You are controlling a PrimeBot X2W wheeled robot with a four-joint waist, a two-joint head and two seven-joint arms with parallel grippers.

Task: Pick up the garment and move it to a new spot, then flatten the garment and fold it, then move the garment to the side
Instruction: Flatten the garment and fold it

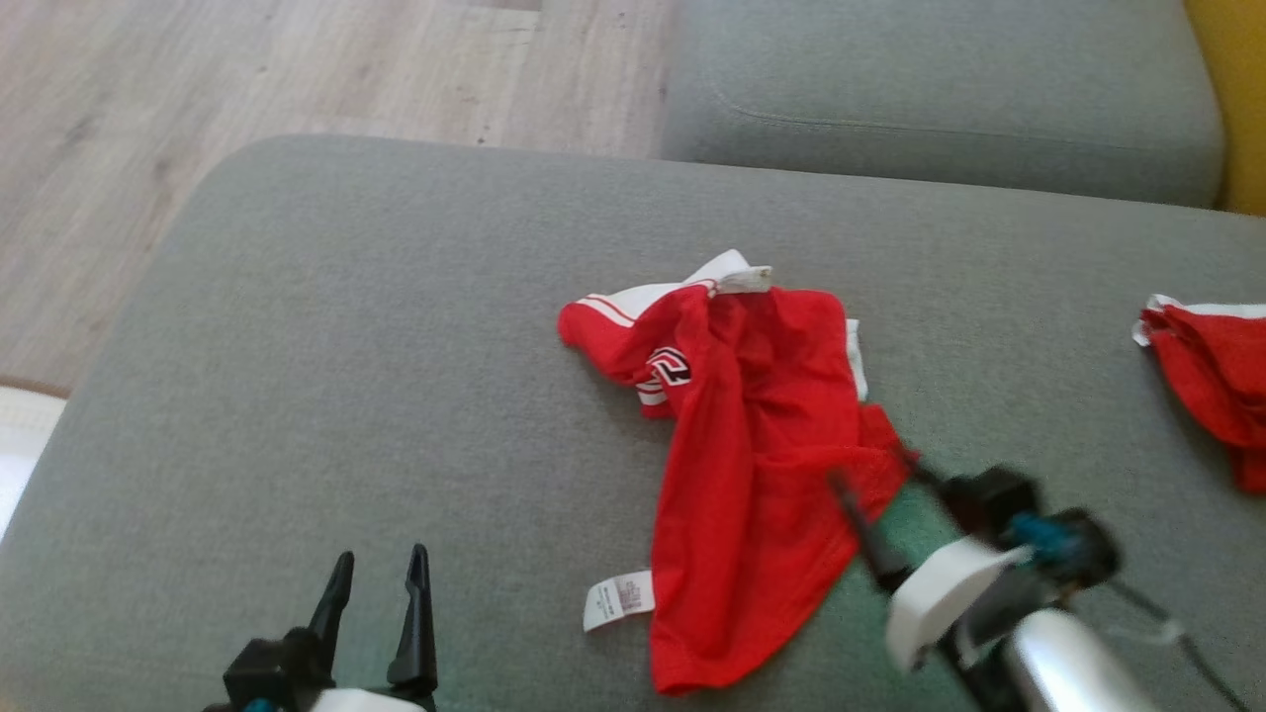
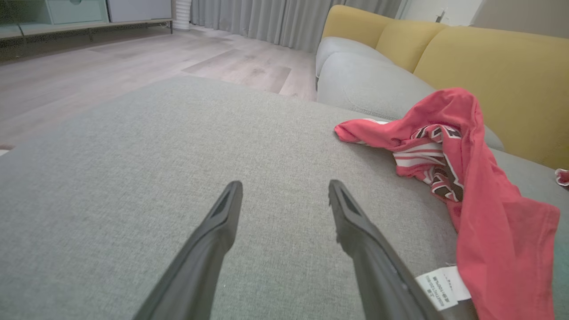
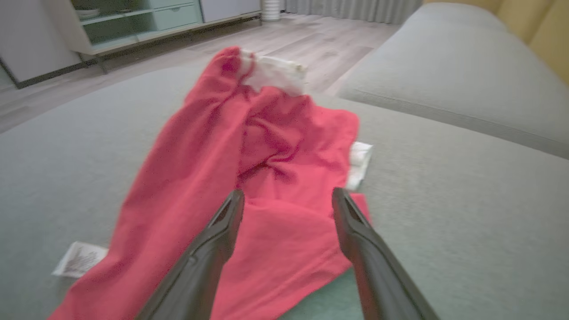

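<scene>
A crumpled red garment point(image 1: 752, 445) with white trim and a black-and-white print is seen in the middle of the head view, lying on a wide grey sofa cushion point(image 1: 346, 346). A white care label point(image 1: 618, 598) is stretched out flat on the cushion at the garment's lower left edge. A white collar tag is raised at the top of the heap.

The left hand point(image 1: 381, 556) is shown at the lower left of the frame, well apart from the garment, its two dark fingers spread wide with nothing between them. In the left wrist view the garment is placed to the right of those fingers, and a yellow backrest point(image 2: 489, 66) is seen at the upper right.

The right hand point(image 1: 872, 470) is shown blurred at the lower right, at the garment's lower right edge. In the right wrist view its fingers are seen apart, with red cloth lying beyond and between them and no fold pinched.

A second red garment point(image 1: 1212, 381) is cut off by the right edge. A wooden floor point(image 1: 198, 89) is seen at the upper left.
</scene>
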